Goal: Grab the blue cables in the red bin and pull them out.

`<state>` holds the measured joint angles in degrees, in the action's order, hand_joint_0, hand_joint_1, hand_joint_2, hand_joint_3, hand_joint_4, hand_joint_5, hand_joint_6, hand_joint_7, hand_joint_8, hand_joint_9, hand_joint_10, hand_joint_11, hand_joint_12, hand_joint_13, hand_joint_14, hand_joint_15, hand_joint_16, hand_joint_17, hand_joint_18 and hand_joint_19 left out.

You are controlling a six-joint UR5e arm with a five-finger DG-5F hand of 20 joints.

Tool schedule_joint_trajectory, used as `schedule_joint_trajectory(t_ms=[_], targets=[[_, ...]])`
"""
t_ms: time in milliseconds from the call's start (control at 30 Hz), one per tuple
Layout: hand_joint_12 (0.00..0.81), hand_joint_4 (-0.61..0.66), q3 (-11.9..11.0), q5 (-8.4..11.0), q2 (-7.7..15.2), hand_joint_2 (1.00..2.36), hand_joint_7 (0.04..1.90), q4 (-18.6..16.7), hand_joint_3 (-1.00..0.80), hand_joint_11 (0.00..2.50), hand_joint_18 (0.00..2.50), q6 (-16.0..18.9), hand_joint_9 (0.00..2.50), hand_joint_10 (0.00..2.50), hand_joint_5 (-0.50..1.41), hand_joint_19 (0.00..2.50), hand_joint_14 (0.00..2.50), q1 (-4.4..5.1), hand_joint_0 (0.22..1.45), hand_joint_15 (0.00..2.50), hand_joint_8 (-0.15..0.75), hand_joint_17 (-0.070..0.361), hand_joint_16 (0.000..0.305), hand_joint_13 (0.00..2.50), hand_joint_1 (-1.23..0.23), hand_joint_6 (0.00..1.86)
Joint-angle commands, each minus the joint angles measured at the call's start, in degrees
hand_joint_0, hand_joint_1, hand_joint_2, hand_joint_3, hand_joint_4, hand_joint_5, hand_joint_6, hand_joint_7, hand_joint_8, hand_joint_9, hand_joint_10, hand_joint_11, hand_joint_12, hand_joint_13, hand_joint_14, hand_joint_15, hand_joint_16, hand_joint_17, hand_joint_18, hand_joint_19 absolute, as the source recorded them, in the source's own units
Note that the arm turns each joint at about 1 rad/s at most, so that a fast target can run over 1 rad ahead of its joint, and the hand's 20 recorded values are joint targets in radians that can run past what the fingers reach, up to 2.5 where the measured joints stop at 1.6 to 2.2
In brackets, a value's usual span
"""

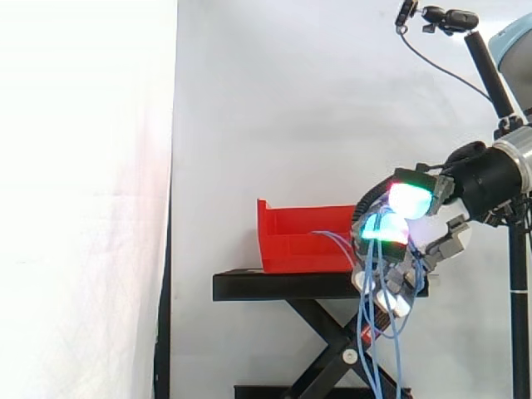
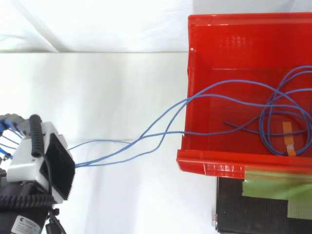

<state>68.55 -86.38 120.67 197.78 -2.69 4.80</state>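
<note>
The bin is red, the cables blue.

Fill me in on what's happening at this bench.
The robot hand has its fingers curled round a bunch of blue cables and holds them off to one side of the red bin, which sits on a black stand. The cables run from the hand across the gap and over the bin's wall. Several loops lie inside the bin, so they are not fully out, and loose ends hang down below the hand.
</note>
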Motion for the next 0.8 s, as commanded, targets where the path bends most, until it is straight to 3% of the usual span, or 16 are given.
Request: schedule_joint_trajectory(t_ms=[0, 333, 367, 600, 767], targets=[[0.288, -0.03, 0.01, -0.02, 0.00, 1.00, 0.70, 0.07, -1.00, 0.44, 0.59, 1.33, 0.77, 0.02, 0.94, 0.58, 0.02, 0.03, 0.89, 0.47, 0.182, 0.091, 0.040, 0.77, -0.83, 0.39], [0.287, -0.03, 0.01, -0.28, 0.00, 1.00, 0.71, -0.11, -1.00, 0.45, 0.59, 0.27, 0.77, 0.02, 0.94, 0.58, 0.02, 0.12, 0.89, 0.47, 0.177, 0.091, 0.040, 0.78, -0.83, 0.38], [0.287, -0.02, 0.01, -0.28, 0.00, 1.00, 0.70, -0.99, -1.00, 0.45, 0.59, -2.37, 0.77, 0.02, 0.94, 0.58, 0.02, 0.03, 0.89, 0.47, 0.177, 0.091, 0.040, 0.78, -0.83, 0.38], [0.287, -0.02, 0.01, -0.28, 0.00, 1.00, 0.70, -3.54, -1.00, 0.45, 0.59, -12.21, 0.77, 0.02, 0.94, 0.58, 0.02, -0.14, 0.88, 0.47, 0.178, 0.091, 0.040, 0.78, -0.83, 0.38], [0.288, -0.03, 0.01, -0.28, 0.00, 1.00, 0.70, -3.98, -1.00, 0.44, 0.59, -16.08, 0.77, 0.02, 0.93, 0.58, 0.02, -0.32, 0.88, 0.47, 0.178, 0.091, 0.040, 0.78, -0.83, 0.37]])
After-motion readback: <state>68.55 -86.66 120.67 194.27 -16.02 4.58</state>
